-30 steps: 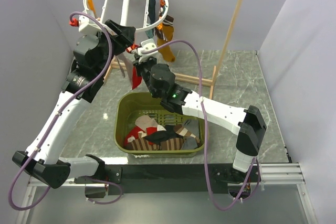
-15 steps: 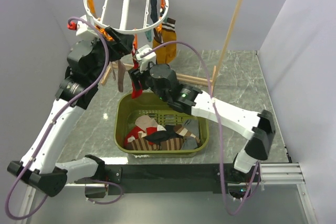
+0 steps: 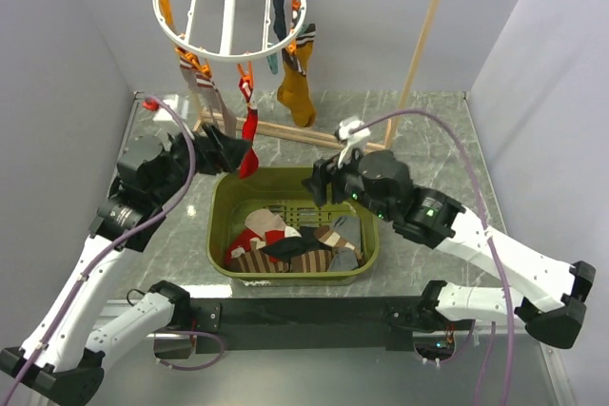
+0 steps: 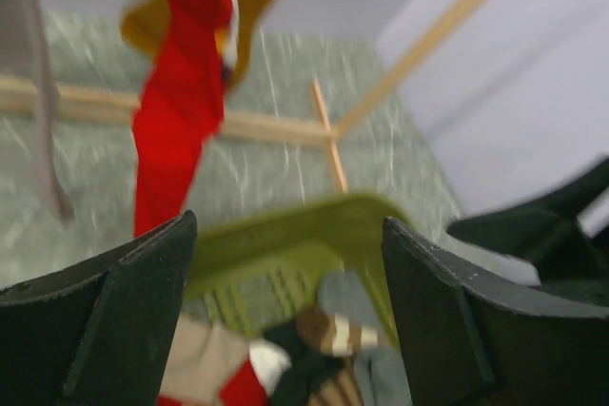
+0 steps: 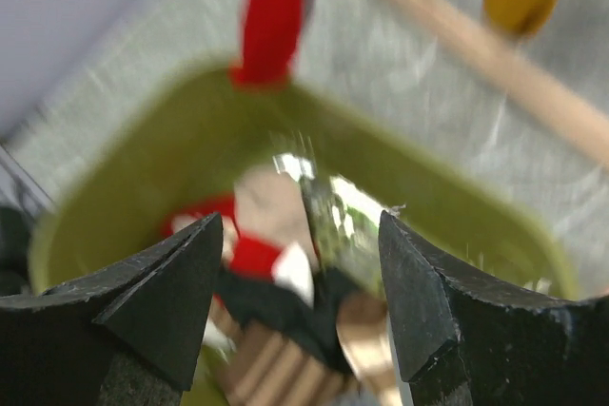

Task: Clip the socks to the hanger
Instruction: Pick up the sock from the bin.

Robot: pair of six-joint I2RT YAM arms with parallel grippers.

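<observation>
Top view: white ring hanger (image 3: 228, 11) at 12 o'clock, hooked on the rod of a wooden rack (image 3: 423, 35). Clipped around its rim, several socks: a red sock (image 3: 249, 145) at the ring's 6 o'clock, a mustard sock (image 3: 295, 92) at 4 o'clock, a grey-tan sock (image 3: 203, 92) at 7 o'clock. Below, mid marble table (image 3: 428, 130), an olive basket (image 3: 224, 202) with more socks (image 3: 295, 246) heaped toward its near side. Left gripper (image 3: 228, 149) at the basket's 11 o'clock, fingers spread wide, nothing held, the red sock's toe just beside the fingertips. Through the left wrist camera, red sock (image 4: 181, 111) at 11 o'clock, hanging above and beyond the finger (image 4: 105, 320) on the picture's left, outside the gap. Right gripper (image 3: 319, 185) over the basket's far rim at 1 o'clock, likewise wide open and empty. Through the right wrist camera, red sock (image 5: 276, 16) at 12 o'clock beyond the gap, apart from both fingers, heaped socks showing between them
</observation>
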